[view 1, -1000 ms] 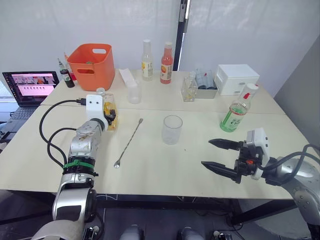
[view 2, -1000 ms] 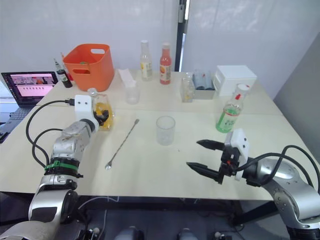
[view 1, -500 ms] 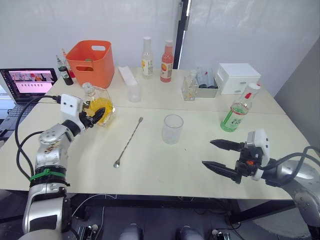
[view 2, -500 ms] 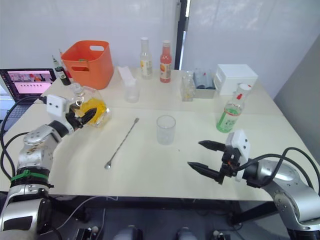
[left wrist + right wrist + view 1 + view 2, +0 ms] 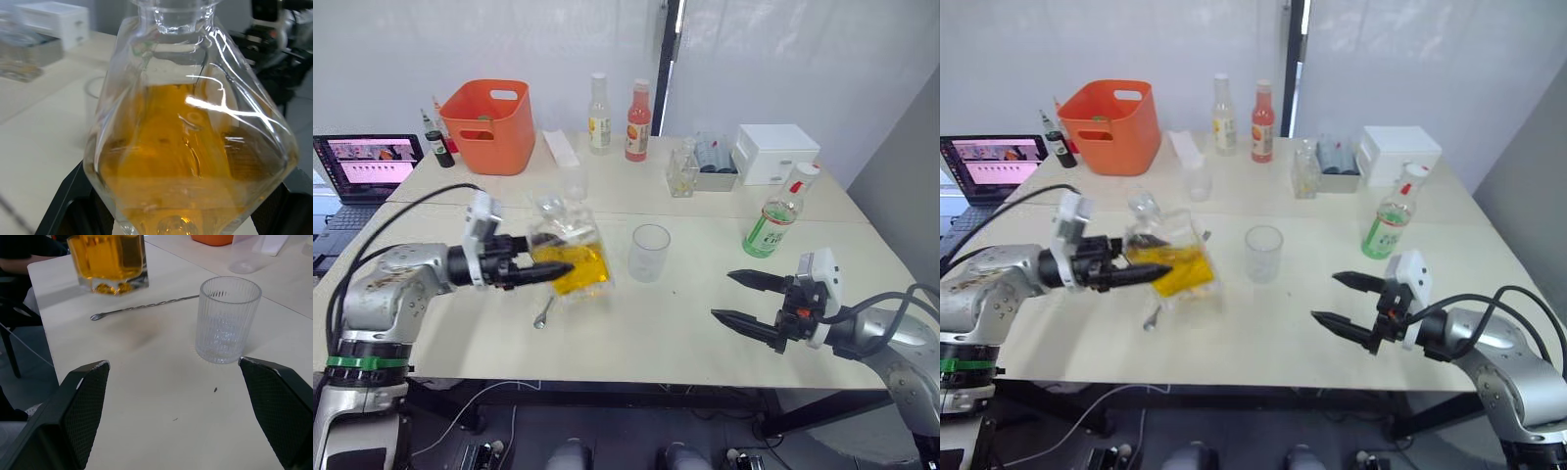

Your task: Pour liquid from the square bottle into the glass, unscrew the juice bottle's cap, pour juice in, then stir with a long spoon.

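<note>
My left gripper [image 5: 551, 269] is shut on the square bottle [image 5: 571, 257], a clear one about half full of amber liquid [image 5: 186, 161]. It hangs above the table, tilted with its neck to the left, just left of the ribbed glass [image 5: 650, 253]. The glass is empty and stands at mid-table. Under the bottle lies the long spoon [image 5: 146, 307], partly hidden, with its bowl [image 5: 541, 319] showing below. The juice bottle [image 5: 778, 223], green with a white cap, stands at the right. In front of it my right gripper [image 5: 722, 296] is open above the table and holds nothing.
An orange bin [image 5: 494, 127], small dark bottles [image 5: 438, 145] and a laptop [image 5: 370, 166] are at the back left. Two tall bottles [image 5: 619, 117], a clear cup [image 5: 574, 181], a glass holder [image 5: 700, 164] and a white box [image 5: 775, 153] line the back.
My left arm has lifted the square bottle from the left of the table and swung it right, close to the glass. The right gripper has stayed where it was.
</note>
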